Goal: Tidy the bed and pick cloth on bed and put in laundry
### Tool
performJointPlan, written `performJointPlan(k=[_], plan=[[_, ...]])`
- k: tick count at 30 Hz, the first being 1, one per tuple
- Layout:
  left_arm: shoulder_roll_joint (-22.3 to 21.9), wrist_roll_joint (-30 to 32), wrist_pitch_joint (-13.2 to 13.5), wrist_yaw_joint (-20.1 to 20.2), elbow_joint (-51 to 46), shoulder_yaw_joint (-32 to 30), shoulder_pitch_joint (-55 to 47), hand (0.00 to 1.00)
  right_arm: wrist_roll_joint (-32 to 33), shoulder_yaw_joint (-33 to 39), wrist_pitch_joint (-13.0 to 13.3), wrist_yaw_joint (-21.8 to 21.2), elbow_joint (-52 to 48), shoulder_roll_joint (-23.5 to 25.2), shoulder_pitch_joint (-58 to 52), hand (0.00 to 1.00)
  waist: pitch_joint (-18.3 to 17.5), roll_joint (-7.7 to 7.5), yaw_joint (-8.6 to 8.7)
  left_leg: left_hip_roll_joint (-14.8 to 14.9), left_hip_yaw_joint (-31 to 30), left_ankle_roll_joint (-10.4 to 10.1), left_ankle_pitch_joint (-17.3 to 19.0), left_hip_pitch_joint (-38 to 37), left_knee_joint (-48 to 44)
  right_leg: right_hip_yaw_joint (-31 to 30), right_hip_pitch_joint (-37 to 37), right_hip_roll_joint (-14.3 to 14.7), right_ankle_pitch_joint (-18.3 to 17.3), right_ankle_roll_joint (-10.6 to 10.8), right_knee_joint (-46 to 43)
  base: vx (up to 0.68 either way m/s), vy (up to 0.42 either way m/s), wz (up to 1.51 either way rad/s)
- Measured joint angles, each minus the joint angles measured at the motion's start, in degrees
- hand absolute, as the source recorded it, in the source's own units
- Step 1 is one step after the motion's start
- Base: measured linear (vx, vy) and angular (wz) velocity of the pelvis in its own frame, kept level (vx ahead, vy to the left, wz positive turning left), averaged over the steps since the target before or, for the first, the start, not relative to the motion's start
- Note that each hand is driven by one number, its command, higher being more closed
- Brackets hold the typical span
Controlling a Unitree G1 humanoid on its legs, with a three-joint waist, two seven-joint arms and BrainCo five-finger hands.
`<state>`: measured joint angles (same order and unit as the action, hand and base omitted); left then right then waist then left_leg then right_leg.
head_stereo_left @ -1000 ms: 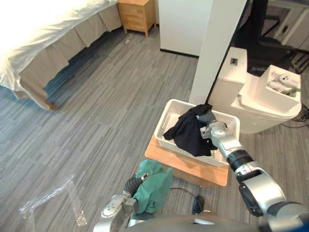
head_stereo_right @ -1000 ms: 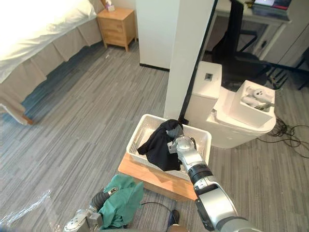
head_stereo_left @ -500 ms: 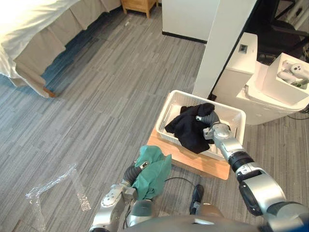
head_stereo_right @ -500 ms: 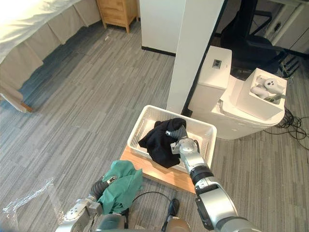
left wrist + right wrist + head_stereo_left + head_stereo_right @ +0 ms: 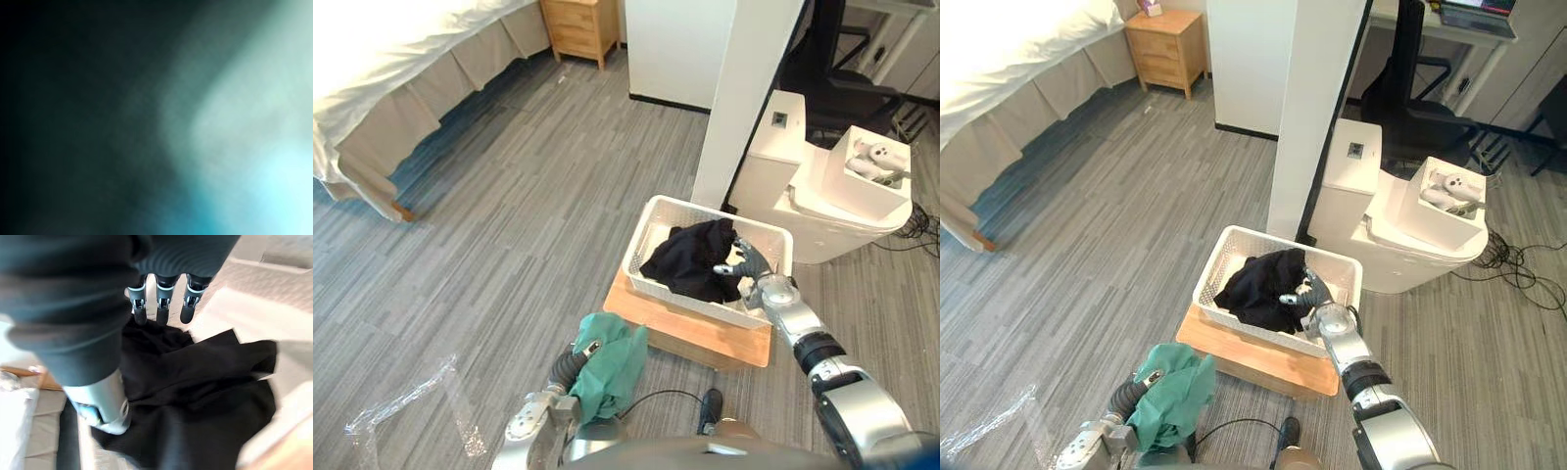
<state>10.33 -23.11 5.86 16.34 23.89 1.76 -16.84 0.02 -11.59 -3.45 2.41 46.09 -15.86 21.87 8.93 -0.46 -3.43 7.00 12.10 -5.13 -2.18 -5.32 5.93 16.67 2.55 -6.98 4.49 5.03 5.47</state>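
Grey striped floor [image 5: 509, 196] runs from 1 bed [image 5: 391, 59] with white sheets to 1 low wooden bench [image 5: 705, 333] carrying 1 white laundry basket [image 5: 638, 243]. 1 black cloth [image 5: 690, 259] lies inside the basket. The right hand [image 5: 751, 262] hovers over it, fingers [image 5: 164, 298] straight, holding nothing. 1 green cloth [image 5: 607, 362] drapes over the left hand [image 5: 576, 358] near the bench; that hand grips it.

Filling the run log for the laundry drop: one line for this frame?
right hand: open, over black cloth | black cloth: in white basket | left hand: green cloth draped over it
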Motion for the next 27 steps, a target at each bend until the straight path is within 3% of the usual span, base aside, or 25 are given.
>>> performJointPlan(k=[4, 9, 14, 18, 27], plan=[[0.0, -0.7, 1.4, -3.1, -0.1, -2.8, 0.2, 1.00, -0.1, 3.7, 0.2, 0.1, 0.0, -0.7, -1.4, 0.00, -0.2, -0.05, 0.62, -0.1, 0.0, -0.1, 0.0, -0.7, -0.1, 0.0, 0.4, -0.1, 0.2, 0.1, 0.0, 0.04, 0.004, 0.00], [0.3, -0.8, 4.0, -10.1, -3.3, -11.5, 2.4, 1.00, 1.0, 11.0, 0.9, 0.6, -0.1, -0.9, -8.1, 0.00, -1.5, -0.21, 0.90, -0.1, -0.2, -0.1, 0.1, -0.7, 0.0, 0.8, 0.5, -0.1, 0.1, 0.0, 0.0, 0.00, -0.003, 0.02], [5.9, -0.5, 6.7, -14.1, -7.0, -16.8, 4.1, 1.00, 1.0, 13.5, 4.2, 0.1, -0.1, -0.8, -16.0, 0.00, -3.6, -0.34, 2.00, -0.1, -0.2, 0.1, 0.2, -0.7, 0.0, 1.2, 1.0, -0.2, -0.2, 0.1, 0.1, -0.02, -0.004, 0.02], [9.1, -0.5, 7.6, -14.1, -9.4, -18.0, 6.7, 1.00, 1.7, 15.0, 7.6, 0.0, 0.7, 1.5, -22.3, 0.00, -5.3, -0.27, 2.60, 0.0, 0.3, -0.3, 1.2, -1.8, 0.1, 0.9, 2.1, -0.1, -0.9, 0.0, 0.3, 0.00, 0.002, -0.01], [9.5, -0.4, 7.2, -10.3, -18.7, -15.8, 10.8, 1.00, 4.3, 17.2, 11.8, -0.2, 0.9, 6.8, -30.0, 0.00, -7.5, -0.79, 3.57, 0.9, 7.3, -0.7, 2.8, -5.6, 0.0, -3.3, 3.1, 0.6, -0.9, 0.2, 0.0, 0.04, 0.021, -0.25]])
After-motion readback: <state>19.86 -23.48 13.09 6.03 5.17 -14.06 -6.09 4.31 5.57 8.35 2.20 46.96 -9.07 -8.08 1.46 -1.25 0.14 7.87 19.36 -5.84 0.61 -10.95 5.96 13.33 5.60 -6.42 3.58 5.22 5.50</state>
